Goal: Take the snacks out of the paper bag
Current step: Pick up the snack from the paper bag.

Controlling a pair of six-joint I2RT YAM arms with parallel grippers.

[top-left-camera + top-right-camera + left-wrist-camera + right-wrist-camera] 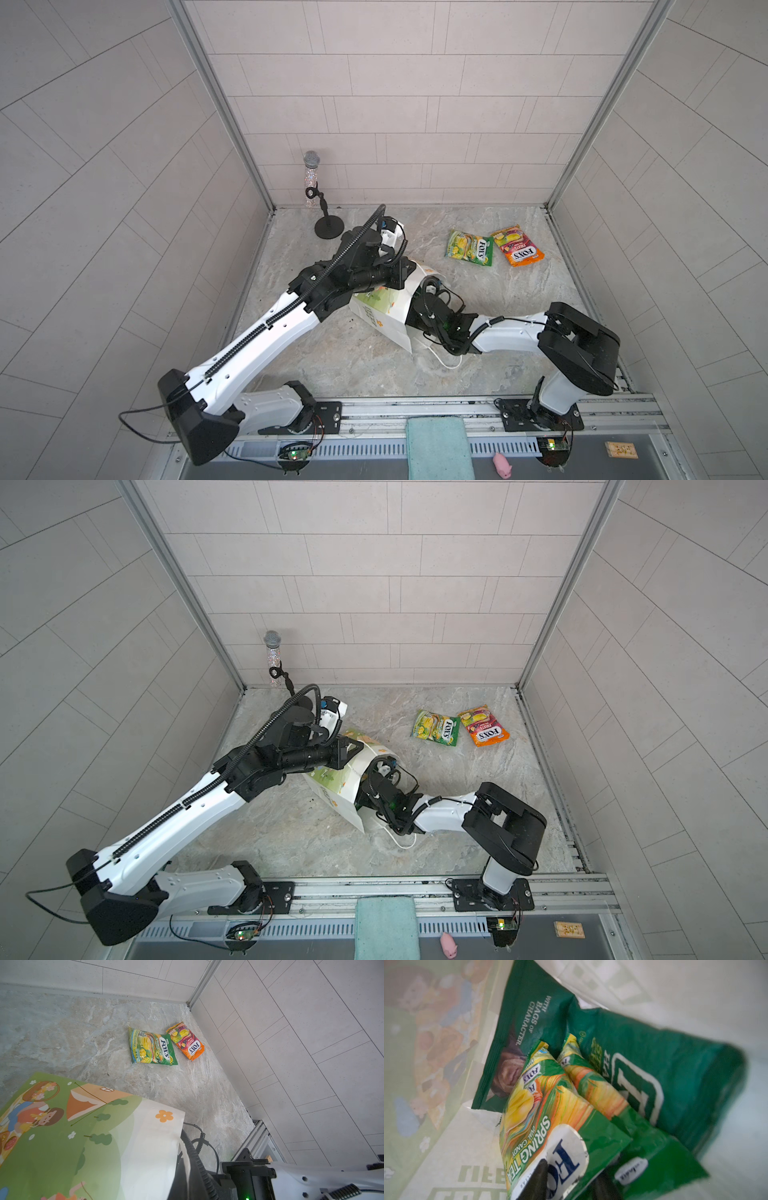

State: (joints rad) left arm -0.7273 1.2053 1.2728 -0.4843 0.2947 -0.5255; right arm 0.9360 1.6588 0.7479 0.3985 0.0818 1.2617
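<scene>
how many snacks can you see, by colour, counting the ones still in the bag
yellow-green FOX'S packets: 3
orange-red FOX'S packet: 1
dark green crisp bag: 1
total: 5 in view, 2 out on the table, 3 inside the paper bag

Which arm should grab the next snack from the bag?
Right. The right gripper is inside the paper bag, its fingers at a yellow-green FOX'S packet. The left arm sits outside, against the bag's illustrated side.
</scene>
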